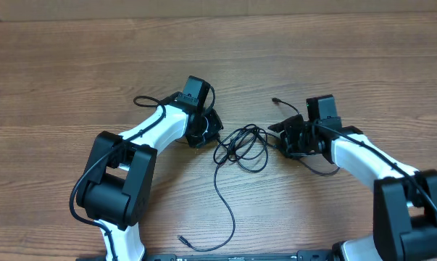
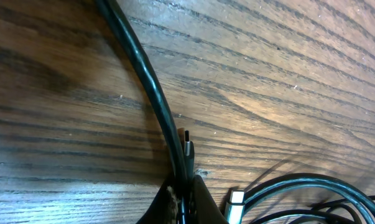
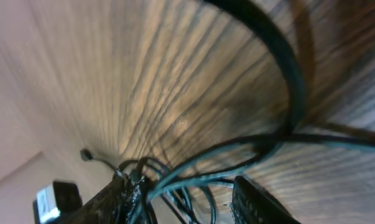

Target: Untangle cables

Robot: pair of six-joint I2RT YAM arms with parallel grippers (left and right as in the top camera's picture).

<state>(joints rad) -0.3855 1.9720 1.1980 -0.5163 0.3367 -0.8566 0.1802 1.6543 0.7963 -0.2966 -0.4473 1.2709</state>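
We see a wooden table point(image 1: 334, 51) carrying the left arm point(image 1: 142, 134) and right arm point(image 1: 363, 156). The cables point(image 1: 241, 143) lie tangled at its centre, between the grippers. The left gripper point(image 2: 184, 190) is clamped on one strand; the right gripper point(image 3: 186, 186) stands parted, strands crossing between its fingers point(image 3: 255, 202).

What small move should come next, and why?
Probably close the right pincer on the strands crossing its open jaws. The left pincer clamps one cable and the tangle lies between both, so a second hold lets them pull apart.
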